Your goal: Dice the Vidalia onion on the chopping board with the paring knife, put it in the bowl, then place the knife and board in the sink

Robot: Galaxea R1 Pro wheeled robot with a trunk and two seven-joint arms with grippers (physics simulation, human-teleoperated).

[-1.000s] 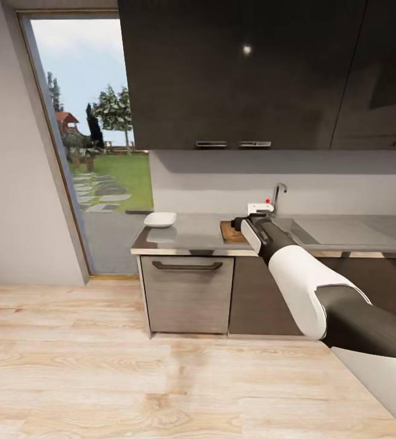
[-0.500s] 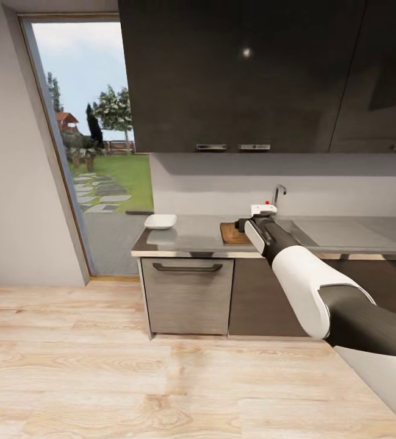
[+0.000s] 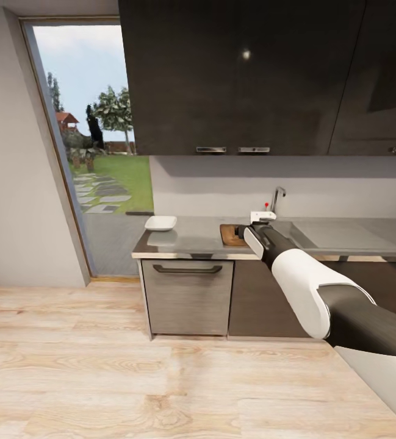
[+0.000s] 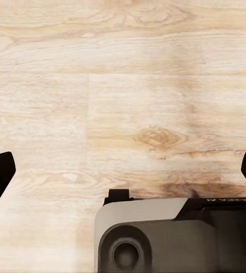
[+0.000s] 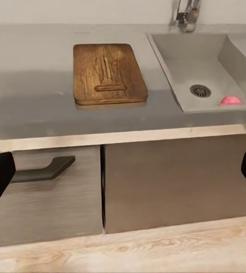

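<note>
The dark wooden chopping board (image 5: 108,74) lies on the grey countertop (image 5: 37,96), just beside the steel sink (image 5: 179,62). A slim dark streak runs along the board's middle; I cannot tell whether it is the paring knife. The pinkish Vidalia onion (image 5: 230,100) rests in the basin near the round drain (image 5: 200,90). My right gripper (image 5: 123,170) hangs open in front of the cabinet, short of the counter edge. In the head view the white bowl (image 3: 160,222) stands left of the board (image 3: 230,234). My left gripper (image 4: 123,170) is open over the wood floor.
Dark upper cabinets (image 3: 240,73) hang over the counter. The gooseneck tap (image 3: 276,196) stands behind the sink. A drawer with a long handle (image 3: 187,269) sits under the bowl. A tall window (image 3: 91,134) is at the left. My right arm (image 3: 301,280) stretches toward the board.
The head picture has shifted slightly downward. My right wrist has sunk a little toward the counter's front edge. Nothing on the counter has moved.
</note>
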